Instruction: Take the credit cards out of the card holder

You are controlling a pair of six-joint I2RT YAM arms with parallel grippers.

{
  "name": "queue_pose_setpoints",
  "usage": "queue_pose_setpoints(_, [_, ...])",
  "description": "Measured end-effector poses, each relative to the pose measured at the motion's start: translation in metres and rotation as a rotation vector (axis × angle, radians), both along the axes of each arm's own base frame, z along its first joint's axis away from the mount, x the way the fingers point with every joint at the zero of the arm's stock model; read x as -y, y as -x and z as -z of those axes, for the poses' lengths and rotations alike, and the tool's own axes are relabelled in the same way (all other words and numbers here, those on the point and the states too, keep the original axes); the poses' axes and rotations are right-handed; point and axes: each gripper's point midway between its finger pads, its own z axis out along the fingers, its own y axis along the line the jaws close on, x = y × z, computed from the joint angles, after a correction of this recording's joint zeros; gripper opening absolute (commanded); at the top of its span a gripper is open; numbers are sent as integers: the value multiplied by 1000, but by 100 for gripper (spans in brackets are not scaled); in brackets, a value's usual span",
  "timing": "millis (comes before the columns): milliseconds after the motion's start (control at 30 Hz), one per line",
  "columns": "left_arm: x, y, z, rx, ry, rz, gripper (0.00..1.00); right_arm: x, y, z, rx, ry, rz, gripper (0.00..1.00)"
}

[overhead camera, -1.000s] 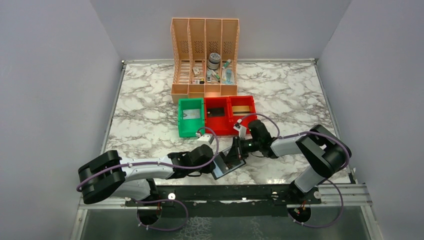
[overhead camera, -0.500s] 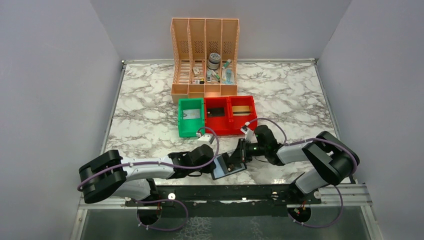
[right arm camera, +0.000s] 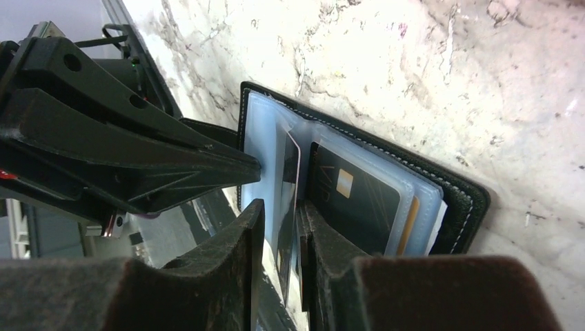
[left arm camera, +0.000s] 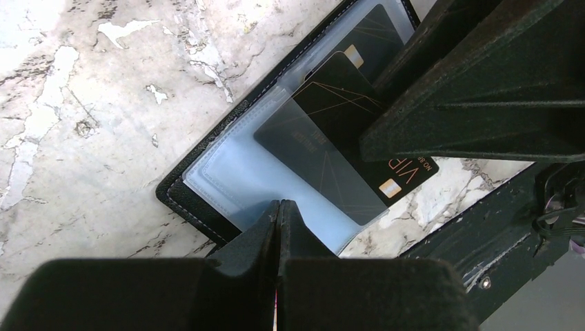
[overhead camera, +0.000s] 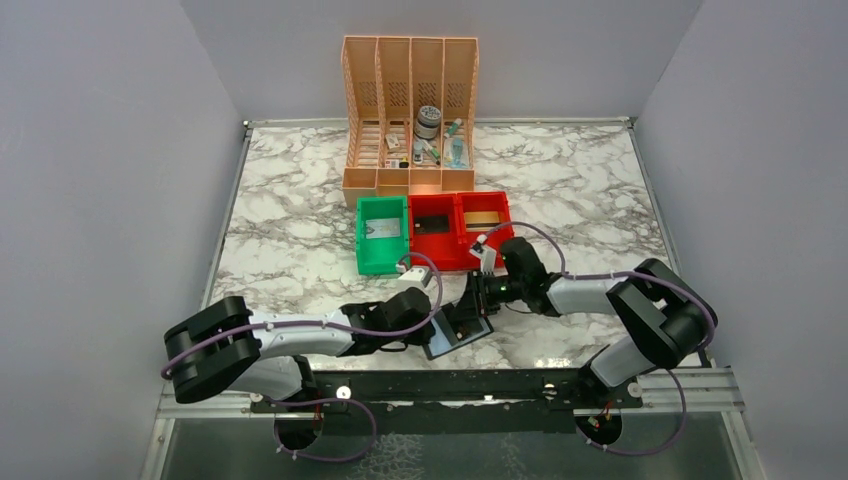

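The black card holder [overhead camera: 458, 332] lies open near the table's front edge, its pale blue lining [left arm camera: 234, 172] facing up. My left gripper [left arm camera: 279, 204] is shut, and its tips press on the lining at the holder's left edge. A dark grey credit card [left arm camera: 331, 131] marked VIP sticks halfway out of a clear sleeve. My right gripper [right arm camera: 279, 215] stands slightly open, with the edge of a card and its sleeve [right arm camera: 288, 181] between the jaws. Another dark card [right arm camera: 359, 200] and a tan edge [right arm camera: 411, 222] sit in deeper sleeves. From above, the right gripper [overhead camera: 478, 300] is at the holder's far right corner.
A green bin [overhead camera: 382, 232] and two red bins [overhead camera: 432, 228] [overhead camera: 482, 222] stand just behind the holder, each with a card inside. A tan file rack [overhead camera: 410, 112] with small items is further back. The black rail [overhead camera: 450, 385] runs along the near edge.
My right gripper moved a little to the right, then back, and its jaws have parted. The left gripper stays shut on the lining.
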Motion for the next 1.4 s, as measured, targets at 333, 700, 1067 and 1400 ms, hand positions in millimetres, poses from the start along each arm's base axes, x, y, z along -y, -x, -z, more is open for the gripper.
queue_pose_setpoints(333, [2, -1, 0, -1, -3, 1, 0, 3, 3, 3, 43, 28, -85, 12])
queue_pose_setpoints(700, [3, -1, 0, -1, -4, 1, 0, 2, 14, 10, -18, 16, -137, 17])
queue_pose_setpoints(1067, [4, -2, 1, -2, -6, 1, 0, -1, 15, 11, -46, 5, -151, 21])
queue_pose_setpoints(1400, [4, -2, 1, -2, -6, 1, 0, -2, 11, 11, -46, 15, -138, 21])
